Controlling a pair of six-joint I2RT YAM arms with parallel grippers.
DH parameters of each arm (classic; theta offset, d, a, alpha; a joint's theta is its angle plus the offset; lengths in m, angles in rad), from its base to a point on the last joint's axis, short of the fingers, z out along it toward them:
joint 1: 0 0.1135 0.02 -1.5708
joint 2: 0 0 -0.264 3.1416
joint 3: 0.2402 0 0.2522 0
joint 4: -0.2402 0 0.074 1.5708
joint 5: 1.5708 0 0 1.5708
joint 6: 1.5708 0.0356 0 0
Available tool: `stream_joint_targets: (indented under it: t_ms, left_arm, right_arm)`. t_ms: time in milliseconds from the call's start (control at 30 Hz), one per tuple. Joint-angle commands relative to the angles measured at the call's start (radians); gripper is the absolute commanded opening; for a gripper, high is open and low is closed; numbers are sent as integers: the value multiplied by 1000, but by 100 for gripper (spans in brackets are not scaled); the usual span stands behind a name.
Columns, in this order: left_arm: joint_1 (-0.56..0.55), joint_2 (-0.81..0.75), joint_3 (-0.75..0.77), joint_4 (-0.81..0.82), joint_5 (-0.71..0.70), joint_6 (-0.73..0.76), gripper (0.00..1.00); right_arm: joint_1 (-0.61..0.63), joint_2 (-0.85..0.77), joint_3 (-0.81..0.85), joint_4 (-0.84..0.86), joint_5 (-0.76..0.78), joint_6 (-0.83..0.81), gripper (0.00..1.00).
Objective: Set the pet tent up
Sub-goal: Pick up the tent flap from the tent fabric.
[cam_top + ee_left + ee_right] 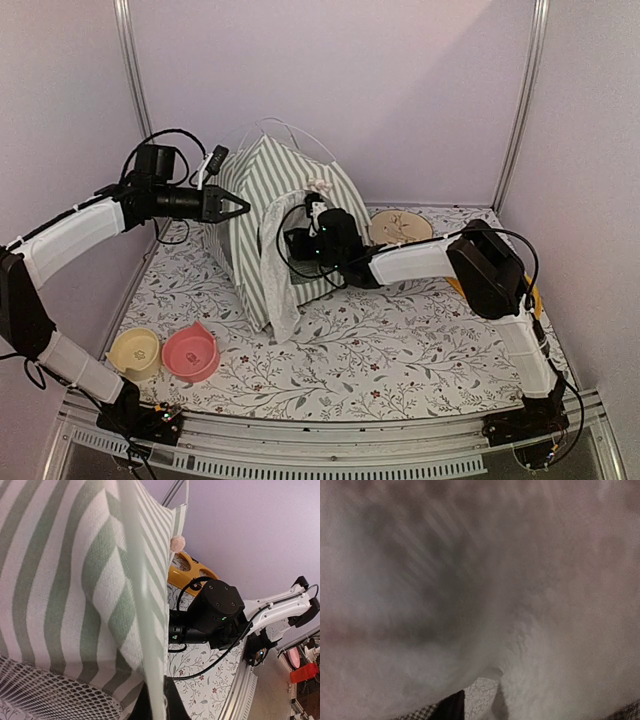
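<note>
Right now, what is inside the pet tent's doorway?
The right arm reaches its wrist into the pet tent past the white lace curtain. Its jaws show in the open doorway.

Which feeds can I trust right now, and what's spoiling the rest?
Top view: sharp, evenly lit, the whole tent readable. Left wrist view: the tent's stripes sit too close and soft-focused, while the far background is crisp. Right wrist view: white curtain fills the frame, dim and smeared, practically useless.
</note>
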Motion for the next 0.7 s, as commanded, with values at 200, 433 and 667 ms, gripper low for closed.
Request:
stream_joint_targets:
  t_ms: [200, 433, 667]
  left_arm:
    - [-15, 2, 91, 32, -22, 308, 0]
    - [36, 98, 177, -101, 100, 608, 0]
    - [30, 132, 140, -34, -35, 670, 0]
  right_arm:
    - [-4, -604, -419, -72, -232, -16, 0]
    - [-5, -898, -553, -220, -450, -57, 0]
    - [-20, -998, -572, -233, -536, -37, 0]
